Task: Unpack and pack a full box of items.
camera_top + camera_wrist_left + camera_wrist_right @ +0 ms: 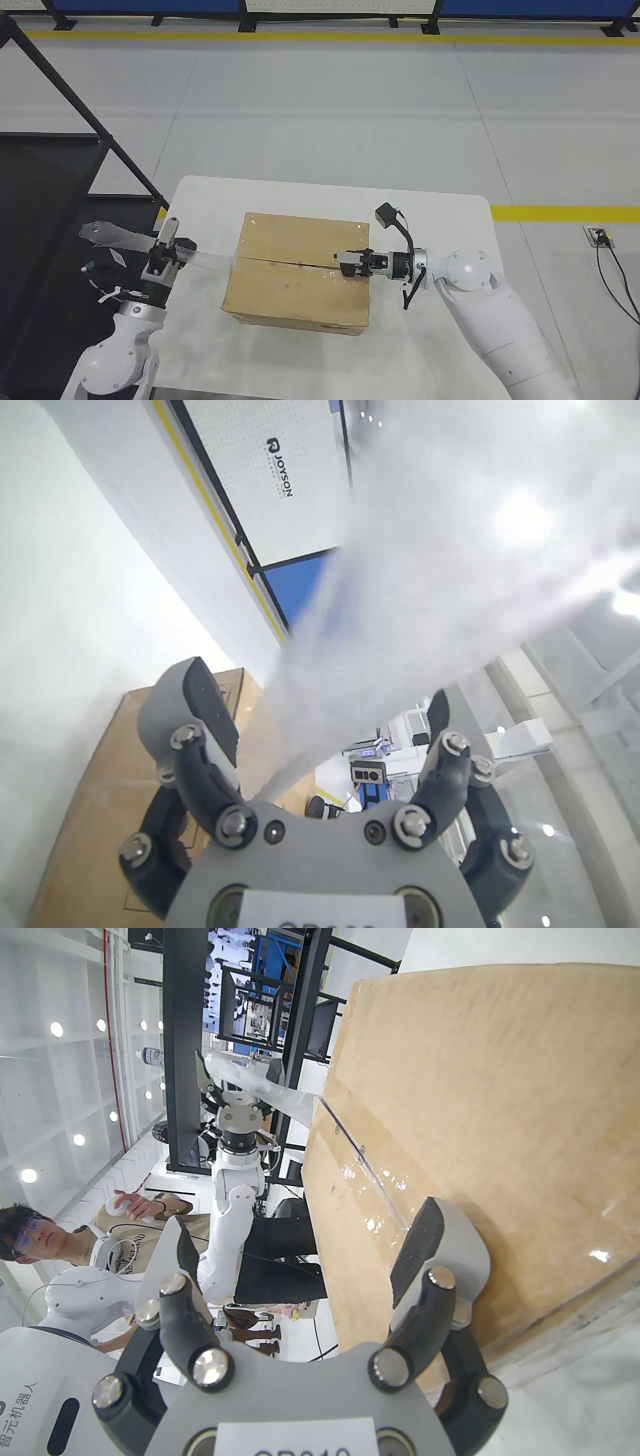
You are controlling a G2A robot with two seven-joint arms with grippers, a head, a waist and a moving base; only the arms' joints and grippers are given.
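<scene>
A closed brown cardboard box point(295, 285) sits in the middle of the white table point(440, 220). A long strip of clear tape point(205, 258) stretches from the box's left end out past my left gripper point(170, 243). In the left wrist view the tape point(400, 600) runs between the spread fingers of that gripper point(325, 710), with the box point(100, 775) behind it. My right gripper point(345, 263) is open at the right end of the top seam. One of its fingers point(420, 1248) lies against the box point(475, 1103). The far tape point(285, 1098) leaves the seam at the box's left end.
A black frame with a dark panel point(50, 200) stands close to the table's left side. Bare table surface lies behind the box and to its right. A yellow line point(565, 212) marks the floor beyond the table.
</scene>
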